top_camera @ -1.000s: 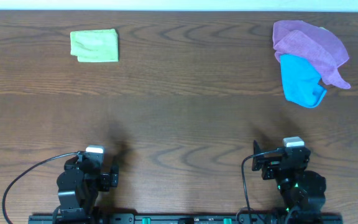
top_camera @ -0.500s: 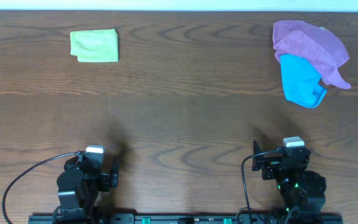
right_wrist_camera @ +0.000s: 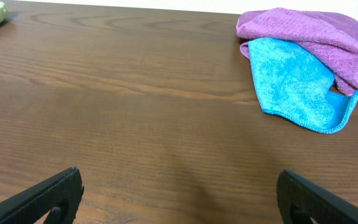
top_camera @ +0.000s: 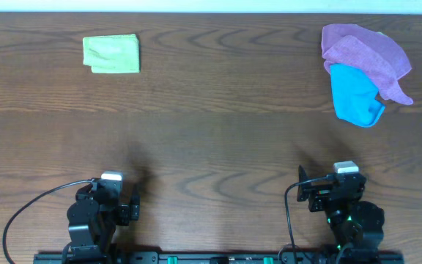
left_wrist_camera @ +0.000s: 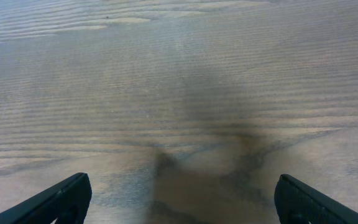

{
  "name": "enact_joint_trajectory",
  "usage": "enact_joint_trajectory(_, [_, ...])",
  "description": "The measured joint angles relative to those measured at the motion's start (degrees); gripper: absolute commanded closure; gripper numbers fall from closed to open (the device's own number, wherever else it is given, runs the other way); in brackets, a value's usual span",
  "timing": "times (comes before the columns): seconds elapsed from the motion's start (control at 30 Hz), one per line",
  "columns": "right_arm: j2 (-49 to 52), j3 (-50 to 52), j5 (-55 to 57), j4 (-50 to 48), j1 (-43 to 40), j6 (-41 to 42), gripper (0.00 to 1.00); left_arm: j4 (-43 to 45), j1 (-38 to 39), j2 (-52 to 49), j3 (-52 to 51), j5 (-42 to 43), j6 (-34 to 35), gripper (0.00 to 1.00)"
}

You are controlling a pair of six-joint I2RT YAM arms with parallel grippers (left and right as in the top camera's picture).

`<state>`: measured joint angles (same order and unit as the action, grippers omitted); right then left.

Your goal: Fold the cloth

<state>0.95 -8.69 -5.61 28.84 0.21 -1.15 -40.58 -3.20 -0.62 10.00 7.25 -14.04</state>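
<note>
You have the cloth (top_camera: 365, 53) near the far right corner of the table (top_camera: 218, 132). It is bunched rather than flat. Its lilac folds drape over the top of the blue cloth (top_camera: 354, 99), so the 2 touch and overlap. 1 purple corner trails out to the right, past the blue edge. The yellow-green cloth (top_camera: 111, 54) lies folded at the far left, well apart from both.

Your 2 arms sit at the near edge, well apart from the cloth. The left gripper (left_wrist_camera: 182, 190) has its jaws spread wide and holds nothing. In its wrist view you see only wood grain between the 2 dark fingertips (left_wrist_camera: 61, 200). The right gripper (right_wrist_camera: 179, 186) also stands wide open and empty, with its fingertips (right_wrist_camera: 48, 196) low at either side of the view. From that right wrist camera you look across the table to the purple cloth at upper right, with the blue cloth just under it.
</note>
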Motion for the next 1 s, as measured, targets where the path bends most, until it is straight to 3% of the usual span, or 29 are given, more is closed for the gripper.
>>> enact_joint_trajectory(0.6, [2.54, -0.72, 2.03, -2.51, -2.16, -0.9, 0.01, 0.0, 0.0, 0.0, 0.0, 0.02, 0.02, 0.05])
enact_joint_trajectory(0.73, [14.05, -8.28, 3.04, -1.29, -6.08, 2.49, 0.01, -0.02, 0.0, 0.02, 0.0, 0.0, 0.0, 0.05])
enact_joint_trajectory(1.0, [43.5, -38.53, 3.65, 7.89, -12.22, 6.88, 0.01, 0.0, 0.0, 0.04, 0.0, -0.02, 0.0, 0.05])
